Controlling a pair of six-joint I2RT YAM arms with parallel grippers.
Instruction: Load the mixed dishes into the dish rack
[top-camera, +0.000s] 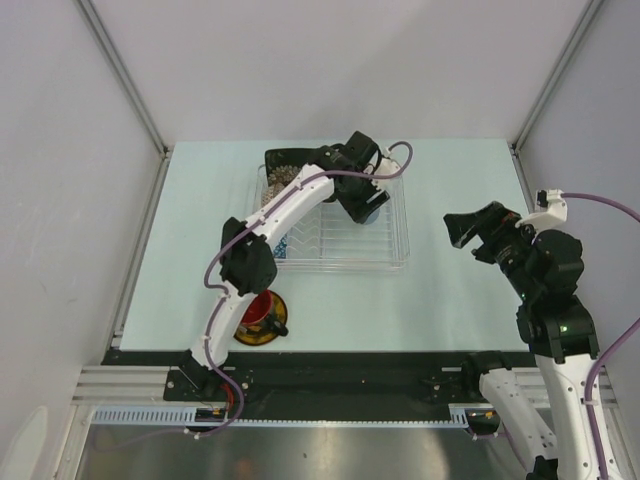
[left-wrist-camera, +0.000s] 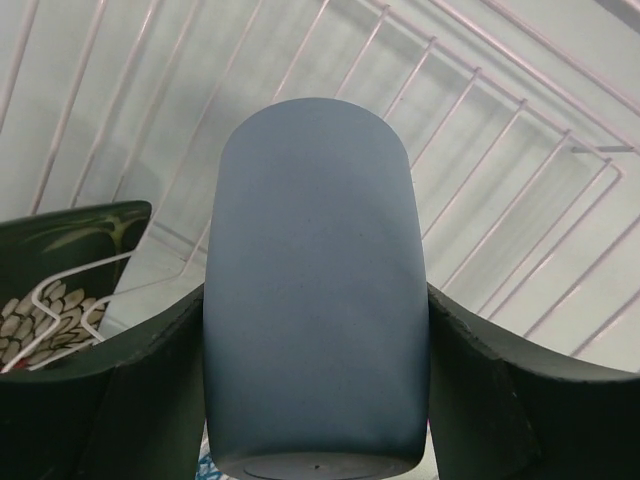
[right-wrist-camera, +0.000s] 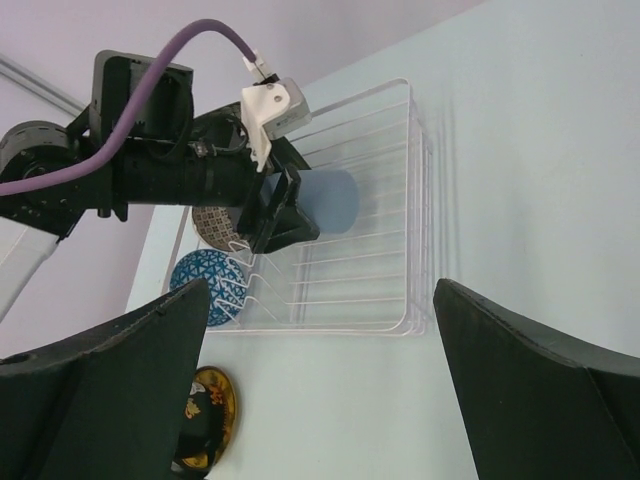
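We are looking down on the pale surface (top-camera: 450, 290), and the dish rack (top-camera: 340, 247) is sitting just beyond its middle, toward the far edge. The black square plate (top-camera: 283, 158) is standing at the rack's far left corner. The beige netted bowl (top-camera: 283, 178) is right beside it, and the small blue bowl (right-wrist-camera: 213, 285) is sitting at the rack's near left end.

The left tool (left-wrist-camera: 316, 400) is reaching into the far right part of the rack and clenching a plain blue cup (left-wrist-camera: 315, 270). Its two fingers are pressing on opposite sides of the wall, low down by the base. We cannot tell whether the cup is touching the wires.

We are judging this cup stiff and brittle, with some weight to it. Its matte, rounded wall looks likely to slide in a loose pinch. A firm hold across the lower wall, as here, seems right to us, followed by a gentle lowering between the prongs, since hard wire could chip the rim.

The right tool (top-camera: 458, 228) is hovering over the right side of the surface, fingers spread and empty.

The red mug (top-camera: 258, 312) is standing on the yellow saucer (top-camera: 277, 326) by the near edge, left of centre, not yet loaded. We are reckoning its wall or rim gives the better purchase.
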